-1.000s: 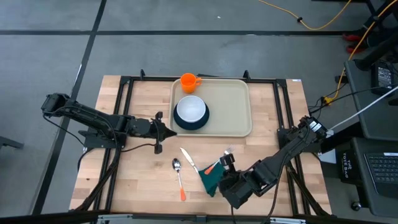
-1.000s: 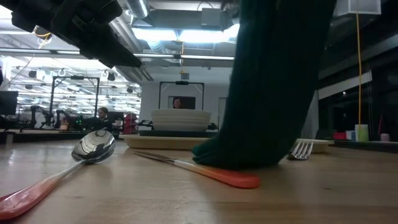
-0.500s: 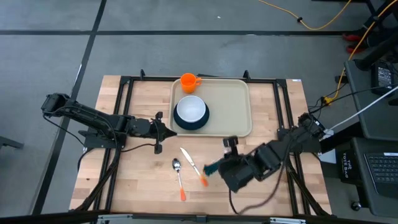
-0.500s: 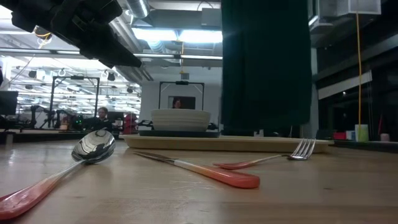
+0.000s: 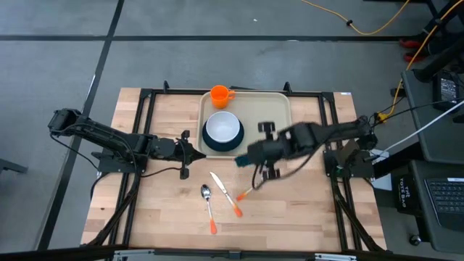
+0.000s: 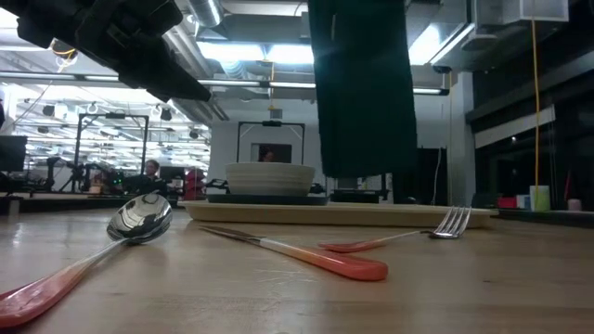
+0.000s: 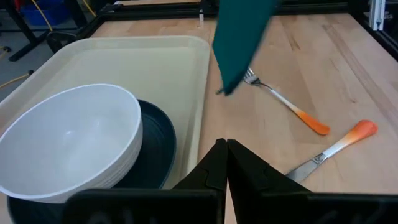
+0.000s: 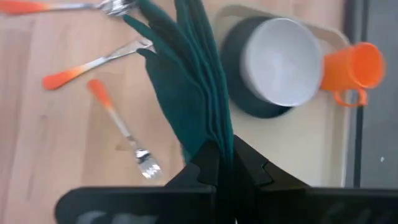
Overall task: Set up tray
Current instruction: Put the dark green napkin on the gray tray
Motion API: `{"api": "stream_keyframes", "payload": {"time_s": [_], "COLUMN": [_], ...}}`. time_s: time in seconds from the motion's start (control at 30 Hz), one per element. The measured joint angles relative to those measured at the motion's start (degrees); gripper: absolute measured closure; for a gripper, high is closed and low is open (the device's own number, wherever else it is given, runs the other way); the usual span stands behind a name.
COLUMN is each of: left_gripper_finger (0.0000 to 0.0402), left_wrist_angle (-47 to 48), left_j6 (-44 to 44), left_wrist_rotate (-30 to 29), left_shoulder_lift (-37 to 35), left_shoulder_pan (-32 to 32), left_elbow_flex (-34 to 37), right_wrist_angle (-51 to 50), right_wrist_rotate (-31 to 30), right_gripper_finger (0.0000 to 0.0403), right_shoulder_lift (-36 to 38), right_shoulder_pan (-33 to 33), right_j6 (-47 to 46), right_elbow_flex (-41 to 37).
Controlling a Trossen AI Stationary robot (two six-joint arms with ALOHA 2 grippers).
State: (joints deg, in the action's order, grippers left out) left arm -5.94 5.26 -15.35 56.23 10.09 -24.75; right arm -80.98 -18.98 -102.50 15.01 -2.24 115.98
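- Tray (image 5: 268, 119) is sitting at the far middle of the table, already carrying the plate (image 5: 210, 141), white bowl (image 5: 222, 127) and orange cup (image 5: 220, 95).
- I am judging it stiff, light plastic, a bit slippery; the raised rim is where I would grip it.
- Right gripper (image 5: 251, 154) is pinching the dark green napkin (image 8: 186, 81), which is hanging limp and soft, over the tray's near edge.
- Left gripper (image 5: 197, 153) is waiting closed and empty, just beside the tray's near left corner.
- Compared with a second ago, I am seeing the napkin lifted off the table and carried from beside the fork (image 5: 246, 193) toward the tray; spoon (image 5: 208, 204) and knife (image 5: 225, 193) are lying unmoved.
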Motion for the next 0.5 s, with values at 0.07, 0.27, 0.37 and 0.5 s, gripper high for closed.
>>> {"api": "stream_keyframes", "payload": {"time_s": [0.07,0.27,0.37,0.5], "left_gripper_finger": [0.0400,0.0396,0.0397,0.0400], "left_wrist_angle": [0.1,0.2,0.7,0.9], "left_j6": [0.0,0.0,0.0,0.0], "left_wrist_rotate": [0.0,0.0,0.0,0.0], "left_shoulder_lift": [0.0,0.0,0.0,0.0], "left_shoulder_pan": [0.0,0.0,0.0,0.0], "left_elbow_flex": [0.0,0.0,0.0,0.0], "right_wrist_angle": [0.0,1.6,6.1,13.8], "right_wrist_rotate": [-0.1,-0.8,-0.8,-2.1], "right_gripper_finger": [0.0385,0.0385,0.0385,0.0385], "right_shoulder_lift": [0.7,2.9,6.7,14.7], "right_shoulder_pan": [-1.7,-4.7,-6.0,-8.1], "right_j6": [0.7,1.5,2.6,1.1], "right_elbow_flex": [0.0,-5.2,-13.1,-20.9]}}
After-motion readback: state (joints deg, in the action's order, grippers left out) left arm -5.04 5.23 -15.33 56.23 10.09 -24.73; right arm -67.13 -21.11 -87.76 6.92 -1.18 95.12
